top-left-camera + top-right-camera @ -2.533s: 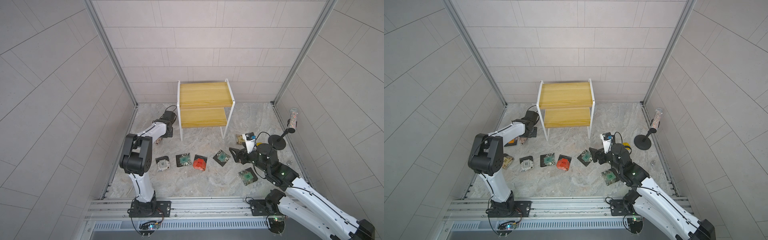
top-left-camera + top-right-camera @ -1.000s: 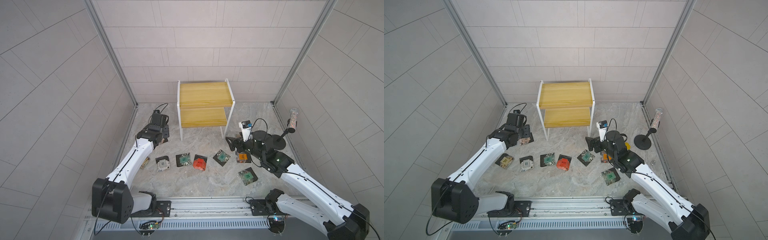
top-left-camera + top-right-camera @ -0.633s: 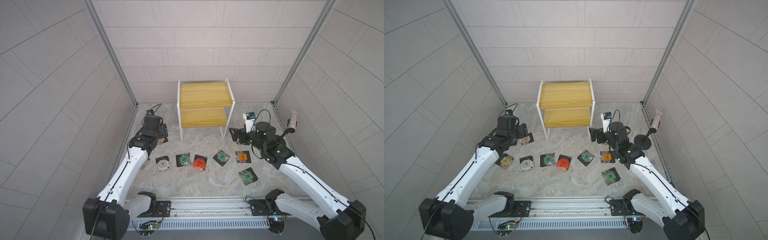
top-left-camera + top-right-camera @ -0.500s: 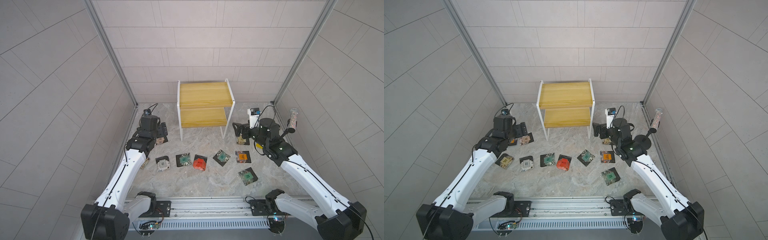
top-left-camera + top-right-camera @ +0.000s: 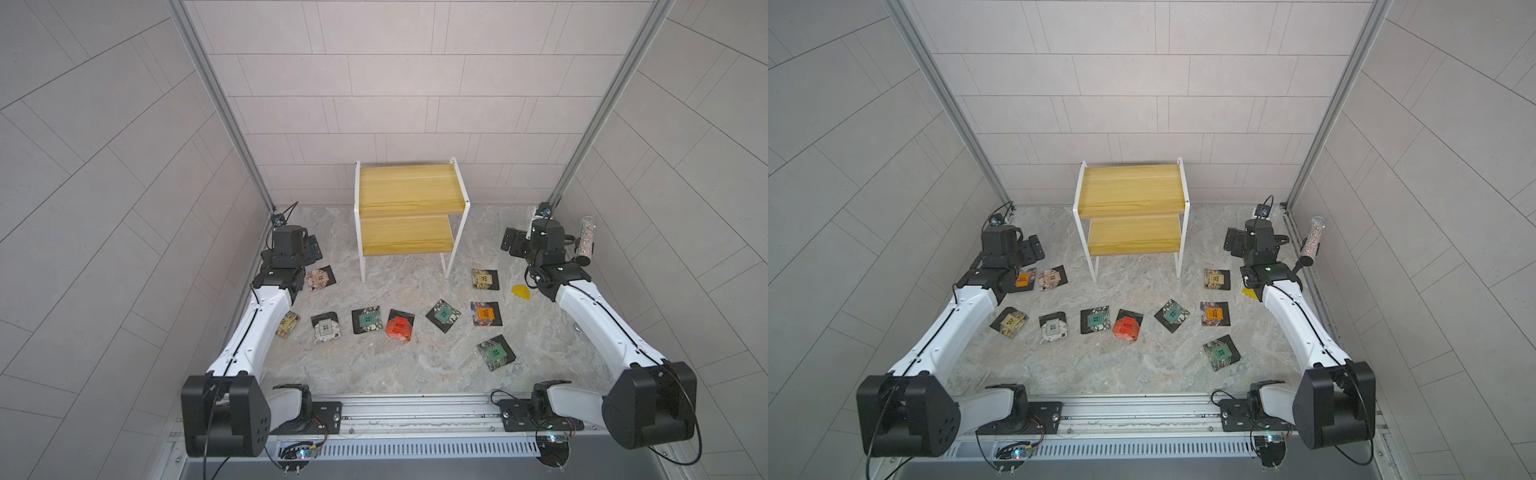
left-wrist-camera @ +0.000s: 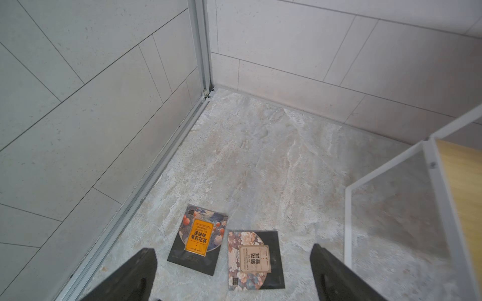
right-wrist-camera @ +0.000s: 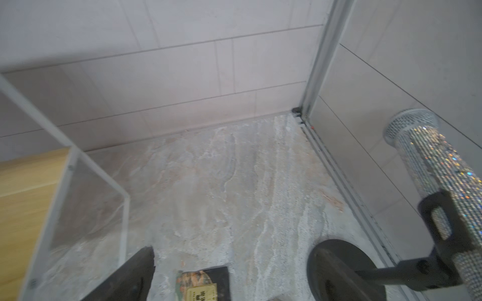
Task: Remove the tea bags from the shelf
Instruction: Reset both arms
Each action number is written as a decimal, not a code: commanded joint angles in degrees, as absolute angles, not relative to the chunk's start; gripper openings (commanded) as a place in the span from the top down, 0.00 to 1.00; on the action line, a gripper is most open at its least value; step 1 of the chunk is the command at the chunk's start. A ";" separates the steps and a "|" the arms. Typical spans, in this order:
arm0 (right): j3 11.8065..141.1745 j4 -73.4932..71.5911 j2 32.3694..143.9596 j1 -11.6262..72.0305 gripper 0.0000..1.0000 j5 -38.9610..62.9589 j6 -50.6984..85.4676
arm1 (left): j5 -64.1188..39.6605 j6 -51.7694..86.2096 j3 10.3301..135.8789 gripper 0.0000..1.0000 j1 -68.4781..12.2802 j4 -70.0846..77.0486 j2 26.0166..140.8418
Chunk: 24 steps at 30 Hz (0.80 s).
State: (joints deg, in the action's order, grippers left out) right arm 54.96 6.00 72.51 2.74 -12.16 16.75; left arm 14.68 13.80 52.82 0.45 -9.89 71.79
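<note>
The left gripper (image 6: 232,249) hovers by the left wall, jaws spread wide with nothing between them. Below it an orange-labelled tea bag (image 6: 198,235) and a tan-labelled tea bag (image 6: 254,258) lie flat, side by side on the marble floor (image 6: 260,156). Across the cell the right gripper (image 5: 511,243) is just as wide and grips nothing, close to the black stand (image 7: 339,271) and its glittery cylinder (image 5: 586,239). One brown-patterned tea bag (image 5: 484,278) lies near it, with a yellow wedge (image 5: 521,291) just beyond. The other tea bags (image 5: 367,319) form a loose row on the floor in front of the shelf (image 5: 409,195), clear of its legs.
</note>
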 commanded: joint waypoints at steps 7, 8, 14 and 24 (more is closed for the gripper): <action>39.37 -14.31 78.58 1.58 0.00 -26.08 12.86 | 17.52 9.33 42.05 0.00 2.77 8.45 78.78; 37.84 -16.47 79.09 1.53 0.00 -25.30 12.93 | 17.28 9.03 41.35 0.00 2.79 9.25 79.48; 26.65 -36.31 82.61 2.03 0.00 -21.42 9.20 | 11.77 7.97 32.06 0.00 2.72 25.65 80.71; 21.02 -53.99 89.62 2.55 0.00 -14.08 4.89 | 11.91 4.78 23.91 0.00 -0.06 42.19 85.24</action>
State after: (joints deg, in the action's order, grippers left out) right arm 21.19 -47.55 90.08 2.26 -16.08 6.33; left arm 11.94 7.11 25.47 1.50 33.74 83.18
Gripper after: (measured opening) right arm 0.996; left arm 0.999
